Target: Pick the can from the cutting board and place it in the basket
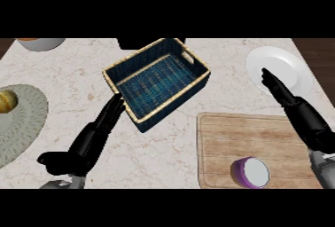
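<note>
None of the task looks done. Purple-walled, white-topped can lies at the wooden cutting board's near edge; dark blue woven basket holds nothing. Right hand and left hand both straight-fingered, gripping nothing.

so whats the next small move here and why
Probably bring the right hand back and down toward the can. The can lies untouched on the cutting board, that hand is open and stretched past it toward the plate, and the basket holds nothing.
</note>
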Robot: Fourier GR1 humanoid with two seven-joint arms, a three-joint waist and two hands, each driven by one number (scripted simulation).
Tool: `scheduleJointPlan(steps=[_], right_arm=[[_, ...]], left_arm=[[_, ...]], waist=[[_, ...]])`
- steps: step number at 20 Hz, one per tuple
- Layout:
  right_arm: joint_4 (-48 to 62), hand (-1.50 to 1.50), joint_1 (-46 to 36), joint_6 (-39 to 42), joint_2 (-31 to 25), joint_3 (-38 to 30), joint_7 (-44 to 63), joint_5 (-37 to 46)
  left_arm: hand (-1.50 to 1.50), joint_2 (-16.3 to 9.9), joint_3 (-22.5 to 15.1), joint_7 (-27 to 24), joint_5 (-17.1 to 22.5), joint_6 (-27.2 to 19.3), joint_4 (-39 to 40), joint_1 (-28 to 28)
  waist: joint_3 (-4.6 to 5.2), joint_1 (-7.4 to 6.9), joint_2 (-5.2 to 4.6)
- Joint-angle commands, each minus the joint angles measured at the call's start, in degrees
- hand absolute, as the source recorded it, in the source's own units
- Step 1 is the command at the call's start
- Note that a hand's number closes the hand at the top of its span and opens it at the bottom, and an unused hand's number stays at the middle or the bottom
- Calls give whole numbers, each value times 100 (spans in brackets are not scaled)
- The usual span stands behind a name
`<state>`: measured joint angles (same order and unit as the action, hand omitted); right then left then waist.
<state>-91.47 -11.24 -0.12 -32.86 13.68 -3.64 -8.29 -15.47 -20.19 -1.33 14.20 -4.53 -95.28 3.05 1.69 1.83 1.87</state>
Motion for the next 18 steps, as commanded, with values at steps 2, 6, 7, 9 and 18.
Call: scheduleJointPlan(steps=[2, 6, 7, 9, 18], right_arm=[[-838, 150, -115, -240, 421, 205, 733, -136], [-1079, 150, -167, -334, 1356, 599, 953, -803], [-1055, 150, -140, -1580, 1909, -858, 12, -1166], [-1215, 150, 348, -1150, 2950, 951, 594, -1434], [-1350, -150, -749, -3207, 2041, 1774, 2813, 2759]], left_arm=[[0, -419, 513, -216, -325, -25, 238, 280], [0, -1399, 1212, -187, -1037, -364, 320, 553], [0, -875, 892, -47, -640, -344, 273, 271], [0, -1236, 1055, -91, -929, -343, 373, 408], [0, -1319, 1250, 80, -976, -388, 496, 532]], waist=[[-159, -130, -162], [-166, -280, -152], [-462, 326, 93], [-184, -246, -157], [-104, -11, -37]])
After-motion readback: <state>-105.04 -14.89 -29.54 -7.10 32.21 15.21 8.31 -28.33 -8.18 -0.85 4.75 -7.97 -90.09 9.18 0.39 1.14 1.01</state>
